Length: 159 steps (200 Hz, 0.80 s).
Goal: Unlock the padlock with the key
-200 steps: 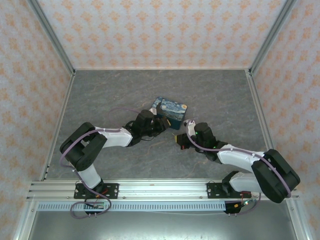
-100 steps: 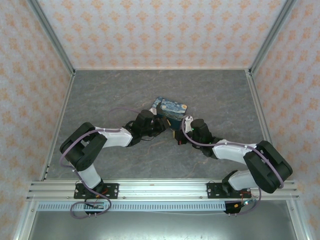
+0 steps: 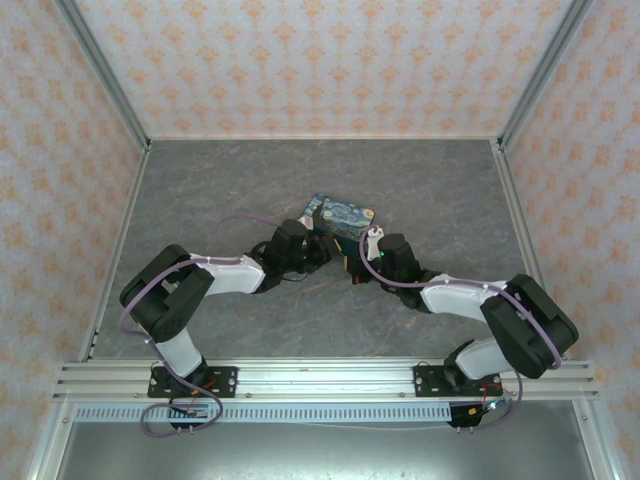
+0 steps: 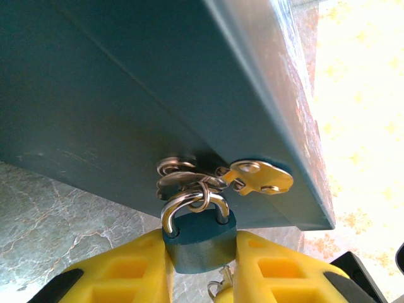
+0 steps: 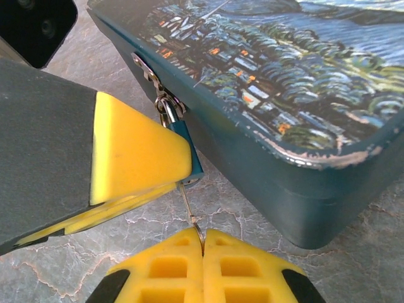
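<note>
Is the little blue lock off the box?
No, the lock has its silver loop hooked through the rings on the box.

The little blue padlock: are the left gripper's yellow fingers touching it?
Touching. The left wrist view shows the left gripper closed on the padlock, both yellow fingers pressed against its sides with no gap.

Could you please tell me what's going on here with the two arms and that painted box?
The left claw grips the small teal padlock, which hangs by its closed shackle from the latch of the painted tin box. The right claw, shut on the thin key, points it at the padlock's underside. Whether the key has entered the keyhole I cannot tell. The padlock is not yet unlocked.
</note>
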Tool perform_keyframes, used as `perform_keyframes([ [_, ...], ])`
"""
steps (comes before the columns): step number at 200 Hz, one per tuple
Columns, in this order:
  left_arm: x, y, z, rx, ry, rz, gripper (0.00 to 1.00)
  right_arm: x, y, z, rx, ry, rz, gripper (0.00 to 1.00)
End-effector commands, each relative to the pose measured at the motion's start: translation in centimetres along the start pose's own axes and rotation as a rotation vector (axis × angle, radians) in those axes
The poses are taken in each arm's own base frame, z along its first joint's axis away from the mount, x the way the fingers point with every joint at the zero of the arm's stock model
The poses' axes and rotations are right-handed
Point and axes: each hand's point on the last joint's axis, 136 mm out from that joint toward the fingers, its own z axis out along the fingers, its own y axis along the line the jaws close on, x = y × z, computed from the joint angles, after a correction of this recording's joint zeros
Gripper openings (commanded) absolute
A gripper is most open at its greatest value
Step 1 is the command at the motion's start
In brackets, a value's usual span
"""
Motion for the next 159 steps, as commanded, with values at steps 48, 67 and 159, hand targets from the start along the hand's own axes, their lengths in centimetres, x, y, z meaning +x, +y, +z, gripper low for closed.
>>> perform_keyframes([
  [48, -0.56, -1.91, -0.56, 0.044, -0.032, 0.007, 0.26, -1.34, 0.35, 0.53, 0.002, -0.036, -0.013, 0.00],
  [67, -0.55, -1.90, -0.55, 0.044, -0.032, 0.006, 0.26, -1.39, 0.44, 0.63, 0.000, -0.034, -0.012, 0.00],
  [159, -0.53, -2.02, -0.62, 0.046, -0.032, 0.008, 0.26, -2.12, 0.83, 0.91, -0.016, -0.053, -0.011, 0.00],
])
